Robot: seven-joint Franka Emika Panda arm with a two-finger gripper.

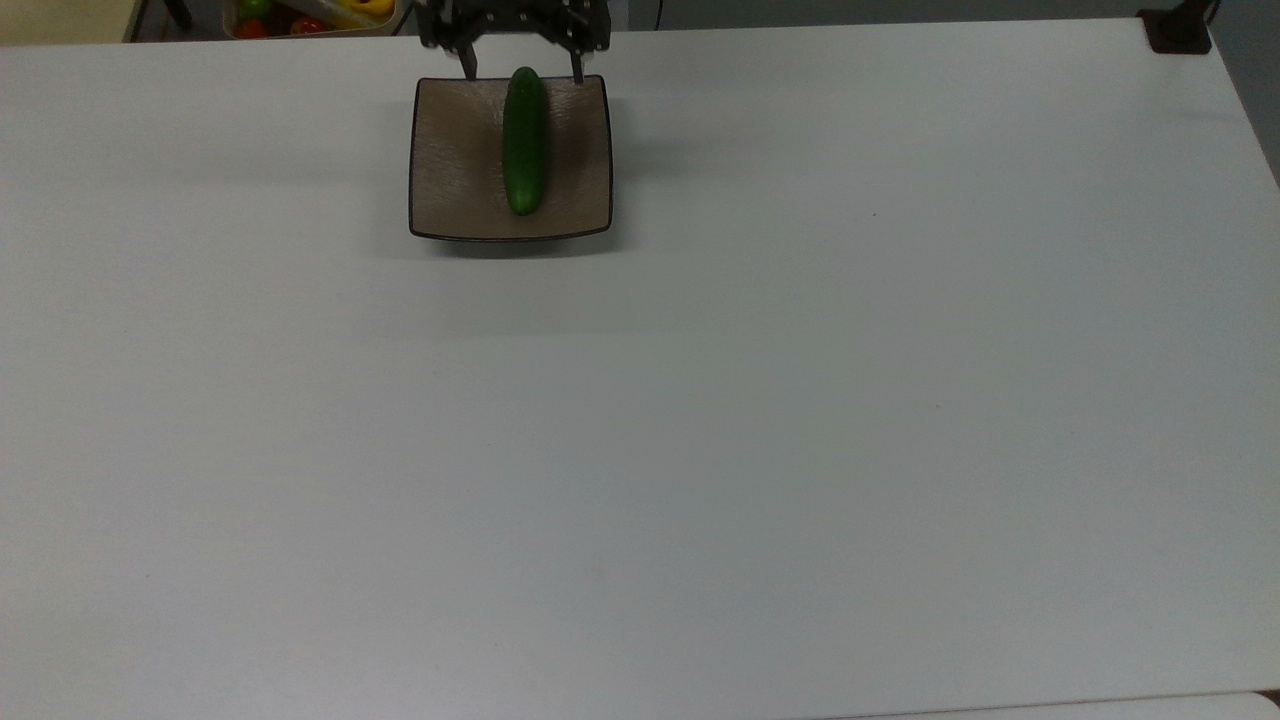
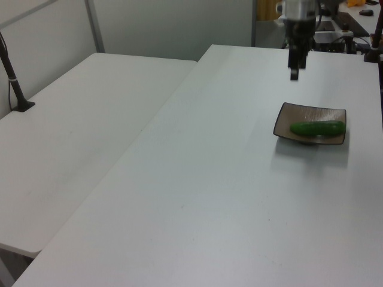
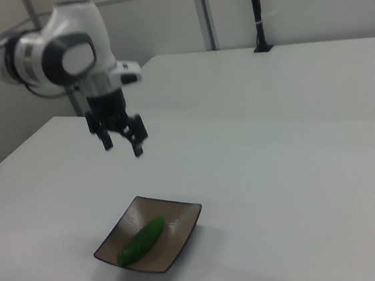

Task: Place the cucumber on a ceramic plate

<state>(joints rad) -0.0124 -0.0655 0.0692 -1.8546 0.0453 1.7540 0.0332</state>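
The dark-green cucumber (image 1: 525, 140) (image 2: 318, 127) (image 3: 141, 241) lies flat along the middle of the square brown ceramic plate (image 1: 455, 170) (image 2: 288, 116) (image 3: 179, 225), near the table's far edge in the top view. My gripper (image 1: 521, 72) (image 2: 294, 73) (image 3: 122, 144) hangs open well above the plate, with nothing between its fingers. In the top view its fingertips stand either side of the cucumber's far end. In the right view it hovers high above and behind the plate.
A bin of coloured toy fruit (image 1: 300, 15) sits beyond the table's far edge at the top view's upper left. A black post base (image 1: 1178, 30) stands at the far right corner. A second white table (image 2: 78, 113) adjoins on the left view's left.
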